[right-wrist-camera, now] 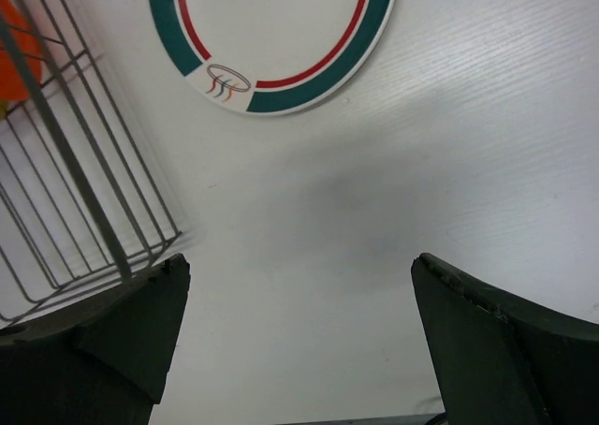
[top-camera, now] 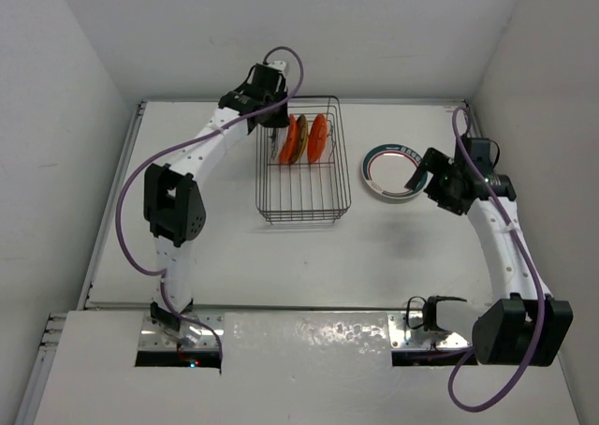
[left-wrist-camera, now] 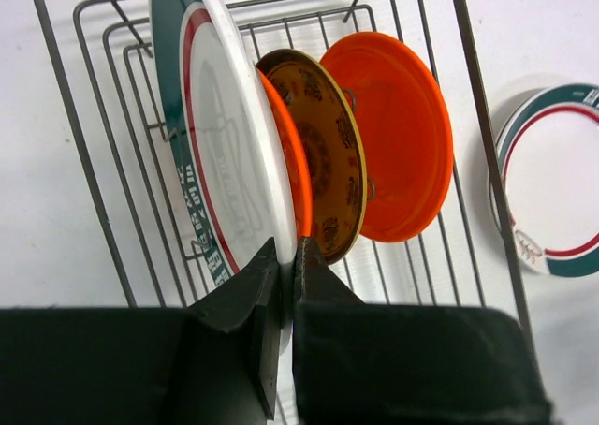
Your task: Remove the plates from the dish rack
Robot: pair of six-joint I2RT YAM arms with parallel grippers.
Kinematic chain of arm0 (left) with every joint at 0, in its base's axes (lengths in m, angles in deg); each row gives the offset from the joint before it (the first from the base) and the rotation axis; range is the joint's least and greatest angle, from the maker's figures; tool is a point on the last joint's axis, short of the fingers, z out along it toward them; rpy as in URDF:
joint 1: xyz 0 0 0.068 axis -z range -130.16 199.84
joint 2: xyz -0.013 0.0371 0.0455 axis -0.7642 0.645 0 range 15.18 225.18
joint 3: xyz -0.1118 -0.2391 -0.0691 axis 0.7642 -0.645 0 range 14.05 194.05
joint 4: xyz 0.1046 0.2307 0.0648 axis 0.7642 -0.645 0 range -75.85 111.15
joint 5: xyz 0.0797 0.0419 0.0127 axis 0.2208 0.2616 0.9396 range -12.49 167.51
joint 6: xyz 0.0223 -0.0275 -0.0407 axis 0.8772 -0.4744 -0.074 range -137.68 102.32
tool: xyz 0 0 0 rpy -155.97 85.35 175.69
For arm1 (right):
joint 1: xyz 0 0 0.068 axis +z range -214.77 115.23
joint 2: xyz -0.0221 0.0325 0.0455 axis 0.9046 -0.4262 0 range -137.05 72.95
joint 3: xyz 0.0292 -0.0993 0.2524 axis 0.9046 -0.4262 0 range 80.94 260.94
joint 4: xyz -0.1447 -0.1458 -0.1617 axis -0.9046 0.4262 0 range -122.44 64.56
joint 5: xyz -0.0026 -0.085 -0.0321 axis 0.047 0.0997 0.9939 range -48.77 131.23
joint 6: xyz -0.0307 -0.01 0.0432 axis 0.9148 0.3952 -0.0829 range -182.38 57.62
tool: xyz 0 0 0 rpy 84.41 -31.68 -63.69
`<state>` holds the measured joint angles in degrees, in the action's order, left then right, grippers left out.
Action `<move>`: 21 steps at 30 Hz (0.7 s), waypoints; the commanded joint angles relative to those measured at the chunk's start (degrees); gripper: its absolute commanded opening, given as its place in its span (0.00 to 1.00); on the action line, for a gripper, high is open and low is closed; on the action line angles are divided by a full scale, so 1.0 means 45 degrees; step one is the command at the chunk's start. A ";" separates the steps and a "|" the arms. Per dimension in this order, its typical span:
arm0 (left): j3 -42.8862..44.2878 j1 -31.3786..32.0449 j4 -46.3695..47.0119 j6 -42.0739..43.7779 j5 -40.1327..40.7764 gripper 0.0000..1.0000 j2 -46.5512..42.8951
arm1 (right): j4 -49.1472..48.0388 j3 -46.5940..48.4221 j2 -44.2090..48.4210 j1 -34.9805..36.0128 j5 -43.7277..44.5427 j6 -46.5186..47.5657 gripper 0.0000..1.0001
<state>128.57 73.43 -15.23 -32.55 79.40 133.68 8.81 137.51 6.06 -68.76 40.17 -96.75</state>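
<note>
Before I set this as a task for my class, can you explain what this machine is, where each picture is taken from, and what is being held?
The machine is two white robot arms, a left arm and a right arm, bolted to a table. One picture looks down from above and behind them; the other two come from a camera on each wrist. A wire dish rack holds four upright plates: a white ringed plate, an orange plate, a brown patterned plate, and a second orange plate. The left end effector is pinched shut on the white ringed plate's rim. A second ringed plate lies flat beside the rack. The right end effector hangs open near it, holding nothing.
</note>
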 commanded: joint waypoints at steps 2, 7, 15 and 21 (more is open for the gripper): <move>0.0703 -0.0009 0.0233 0.2052 0.0517 0.00 -0.1428 | 0.0577 0.1176 0.0412 0.0066 0.0001 -0.0272 0.99; 0.0140 -0.0009 0.0465 0.4397 -0.0338 0.00 -0.2811 | 0.0579 0.1782 0.0509 0.0066 -0.0310 -0.0662 0.99; -0.2202 0.2503 0.1892 0.8438 0.0489 0.00 -0.5276 | 0.0170 0.3810 -0.0388 0.0066 -0.1286 -0.2146 0.99; -0.4931 0.5316 0.2341 1.2461 0.3987 0.00 -0.6409 | -0.1778 0.4751 -0.1090 0.0085 -0.4018 -0.4839 0.99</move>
<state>112.62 92.31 -8.61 10.11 87.29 106.60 8.01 156.09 2.54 -68.74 30.23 -110.28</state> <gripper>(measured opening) 0.028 0.986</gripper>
